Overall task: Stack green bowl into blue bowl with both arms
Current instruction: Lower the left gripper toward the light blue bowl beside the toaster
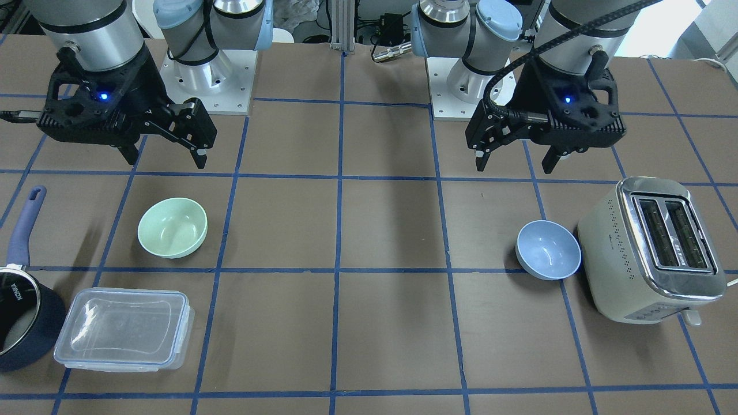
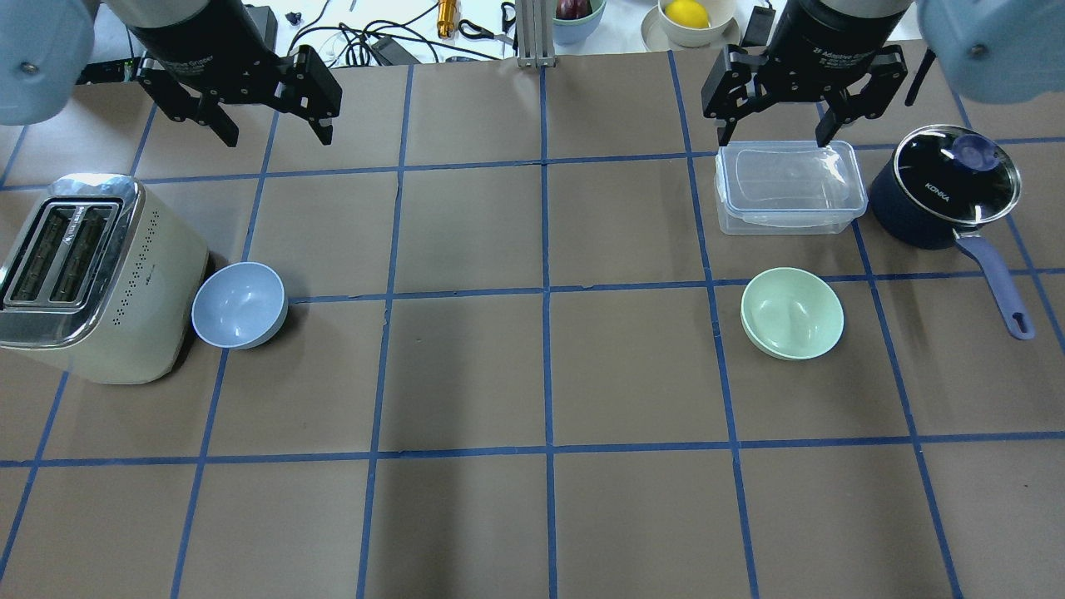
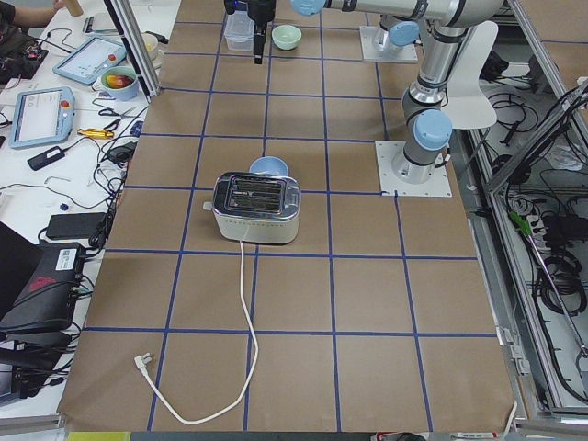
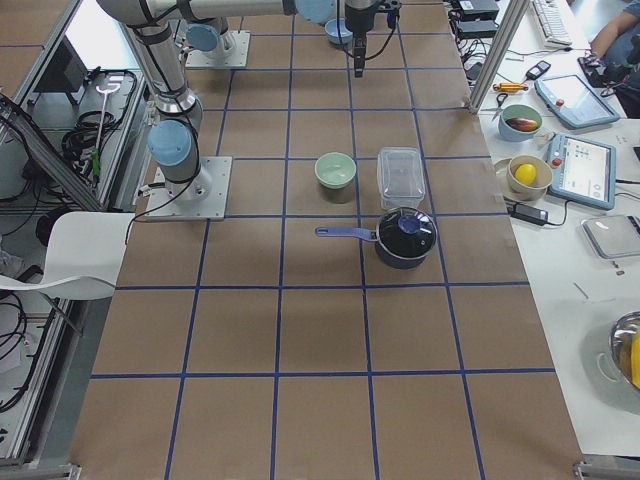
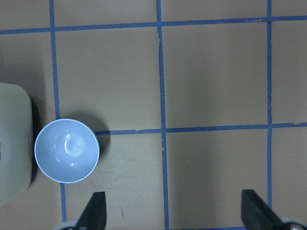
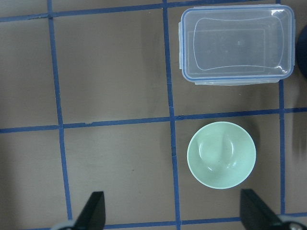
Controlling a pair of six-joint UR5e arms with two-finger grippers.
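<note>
We see a brown desk (image 2: 532, 374) marked into squares by blue tape, with a toaster (image 2: 91, 279) at one end as our landmark. The blue bowl (image 2: 240, 304) stands upright just beside the toaster, on the side facing the desk's middle. We cannot tell whether the two touch. A white cord (image 3: 243, 303) trails from the toaster's other side across the desk.

The green bowl (image 2: 792, 313) stands upright and alone at the end of the desk opposite the toaster, well apart from the blue bowl, with open desk between them. A clear lidded box (image 2: 789, 187) lies near the green bowl on its side away from the robot. A dark saucepan (image 2: 944, 187) with a glass lid sits just beside the box, farther again from the toaster, and its handle points toward the robot.

The left hand (image 2: 277, 133) hangs in the air at the toaster's end of the desk, with its fingers spread and nothing between them. The blue bowl shows below it in the left wrist view. The right hand (image 2: 773, 133) hangs above the far end, also spread and empty. The right wrist view shows the green bowl and the box beneath it. Neither hand touches anything.
</note>
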